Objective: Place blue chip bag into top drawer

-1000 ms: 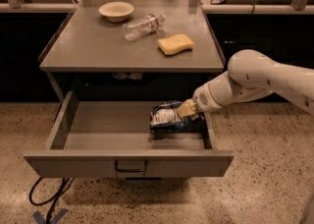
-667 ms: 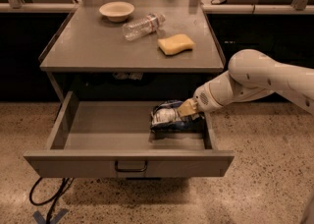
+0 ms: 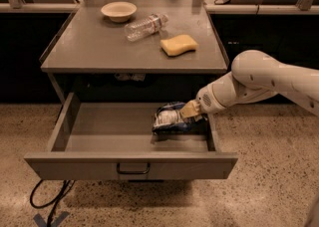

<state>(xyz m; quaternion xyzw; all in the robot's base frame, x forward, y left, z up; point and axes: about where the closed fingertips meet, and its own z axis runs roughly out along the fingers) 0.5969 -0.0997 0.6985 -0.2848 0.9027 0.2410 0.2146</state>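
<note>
You are at the release step: the small, wrinkly foil blue chip bag (image 3: 168, 119), patched with white and silver, is already inside the wide, shallow grey metal top drawer (image 3: 129, 164), which stands pulled out. The bag is in the right rear part of the drawer, low over the floor or resting on it; you cannot tell which. The white arm's tan two-finger gripper (image 3: 191, 110) reaches in over the right wall, and its jaws are opening at the bag's right end. Next, judge that the bag is settled, finish letting go, then lift clear of the drawer wall.
</note>
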